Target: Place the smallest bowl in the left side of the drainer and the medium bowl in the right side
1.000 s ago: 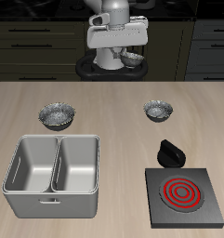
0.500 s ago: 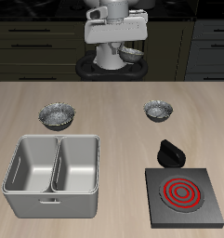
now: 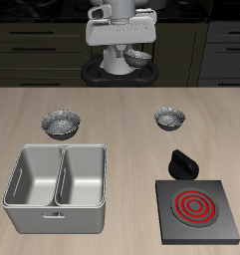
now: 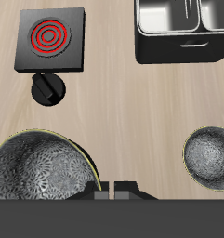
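Our gripper [image 4: 112, 189] hangs high at the table's back, fingers closed on the rim of a silver bowl; the smallest bowl [image 3: 169, 120] sits well below and toward the front, with the drainer [image 3: 56, 186] farther forward

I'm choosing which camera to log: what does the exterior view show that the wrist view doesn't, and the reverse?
Only the exterior view: the robot arm, the dark cabinets, and three silver bowls rather than two. Only the wrist view: the gripper's fingertips close up. Both: the drainer, the black stove plate, the black knob and two silver bowls; which two is unclear.
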You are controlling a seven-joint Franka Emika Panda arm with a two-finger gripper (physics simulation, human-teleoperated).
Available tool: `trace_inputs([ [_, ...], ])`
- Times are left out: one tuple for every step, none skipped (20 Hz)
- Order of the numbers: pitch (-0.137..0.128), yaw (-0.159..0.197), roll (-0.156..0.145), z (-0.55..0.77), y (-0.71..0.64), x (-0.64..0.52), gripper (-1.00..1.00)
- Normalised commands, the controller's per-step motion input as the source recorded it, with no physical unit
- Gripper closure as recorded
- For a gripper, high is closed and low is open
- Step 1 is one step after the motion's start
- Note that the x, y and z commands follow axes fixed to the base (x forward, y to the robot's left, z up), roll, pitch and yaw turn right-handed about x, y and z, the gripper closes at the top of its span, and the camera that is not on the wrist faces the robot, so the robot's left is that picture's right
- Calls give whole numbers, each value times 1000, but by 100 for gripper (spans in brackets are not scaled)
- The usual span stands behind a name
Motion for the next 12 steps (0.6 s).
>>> trace_inputs([
  [6,10,26,86,-43,121,100],
  [89,-45,61,281,-228,430,100],
  [84,-44,116,170,-55,294,100],
  [94,57,109,206,-80,356,100],
  [29,-20,-27,215,-190,344,100],
  [28,2,43,79,-23,202,100],
  [61,30,64,185,-121,394,100],
  [43,-25,-23,224,-203,369,100],
  [-13,108,25,208,20,301,100],
  [63,-16,17,173,-172,339,100],
  [-33,130,1,375,30,386,100],
  [-12,6,-93,482,-252,444,100],
])
